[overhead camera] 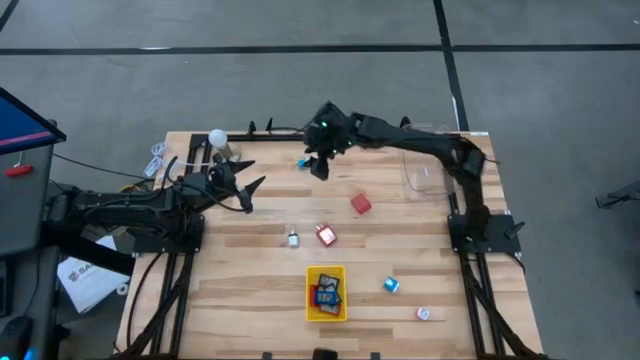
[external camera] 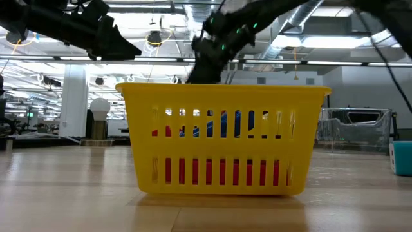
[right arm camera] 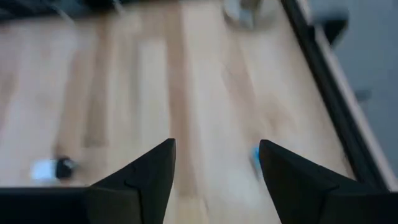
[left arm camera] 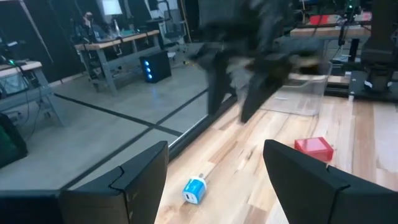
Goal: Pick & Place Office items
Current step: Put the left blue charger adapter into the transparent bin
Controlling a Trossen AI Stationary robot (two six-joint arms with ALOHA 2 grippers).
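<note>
You've got the wooden table (overhead camera: 250,290) with the yellow tray (overhead camera: 326,314) near its front edge, a few red and blue office items already sitting inside it. Your right gripper (overhead camera: 318,166) is out over the far middle of the table, fingers spread apart with nothing between them, just beside a small blue piece (overhead camera: 302,162). Your left gripper (overhead camera: 248,191) hangs over the far left part, jaws wide and empty too. Loose on the wood: a red block (overhead camera: 361,204), a red-and-white piece (overhead camera: 326,236), a small white piece (overhead camera: 293,239), a blue block (overhead camera: 390,285) and a tiny white-red one (overhead camera: 423,313).
</note>
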